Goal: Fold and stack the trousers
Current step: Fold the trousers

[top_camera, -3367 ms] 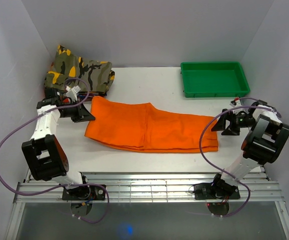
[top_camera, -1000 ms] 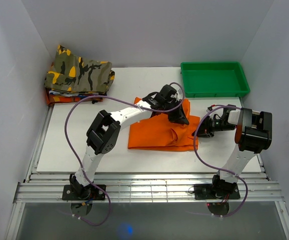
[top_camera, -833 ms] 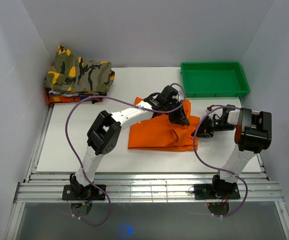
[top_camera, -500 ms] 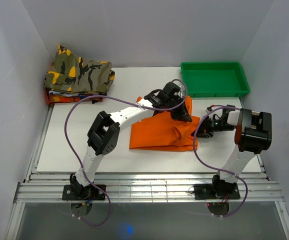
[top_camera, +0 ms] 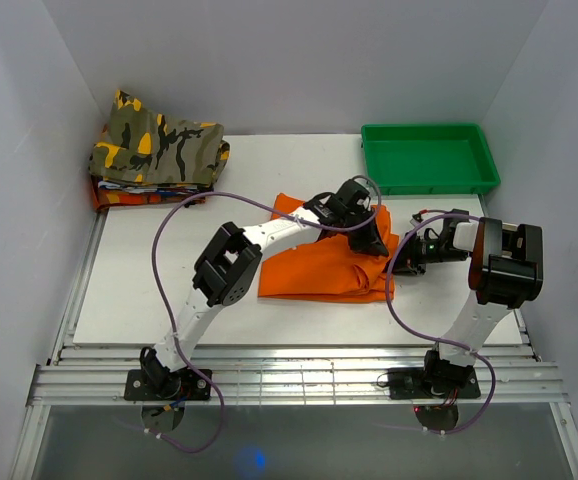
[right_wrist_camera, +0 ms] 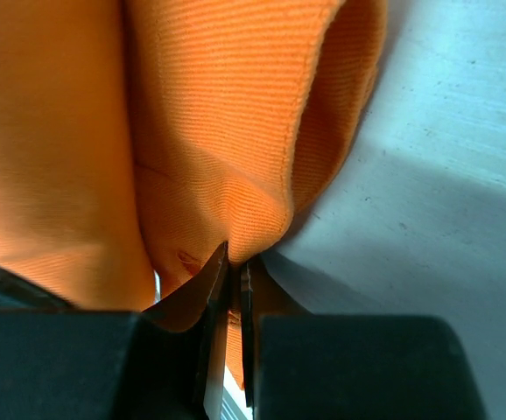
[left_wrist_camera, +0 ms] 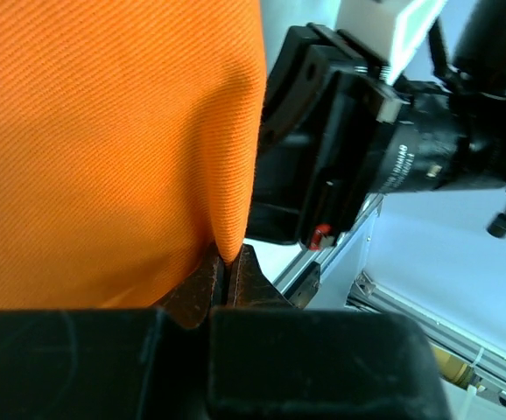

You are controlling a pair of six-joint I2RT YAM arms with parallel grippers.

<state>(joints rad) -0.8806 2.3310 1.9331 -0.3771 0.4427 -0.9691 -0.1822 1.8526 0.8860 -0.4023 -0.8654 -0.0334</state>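
The white desk [top_camera: 169,290] fills most of the top view, with pale walls closing it in on three sides. The orange trousers [top_camera: 309,272] lie around the middle of it, a little toward the right edge, doubled over into a short thick bundle. Their left end lies flat, and their right end is bunched up where the two hands meet.

The left arm [top_camera: 224,275] reaches from the near edge right across the bundle, and the right arm [top_camera: 504,265] stands up by the right edge. In the far right corner sits a green tray [top_camera: 424,160], right next to the cloth. In the far left corner is a folded camouflage garment [top_camera: 159,145] on top of a stack, with a strip of orange fabric [top_camera: 119,197] showing beneath it.

The left hand [top_camera: 372,240] is over the right end of the trousers. In its own wrist view the left hand [left_wrist_camera: 227,267] is pinched fully closed, with a fold of the orange cloth [left_wrist_camera: 104,131] caught between the fingertips. The black body of the right arm [left_wrist_camera: 349,157] sits just beyond. The right hand [top_camera: 406,258] is at the same end. Seen close, the right hand [right_wrist_camera: 235,262] has its fingers pressed nearly together on a rolled edge of the fabric [right_wrist_camera: 218,131], and bare desk [right_wrist_camera: 446,175] shows beside it. A purple cable [top_camera: 184,205] loops off the left arm.
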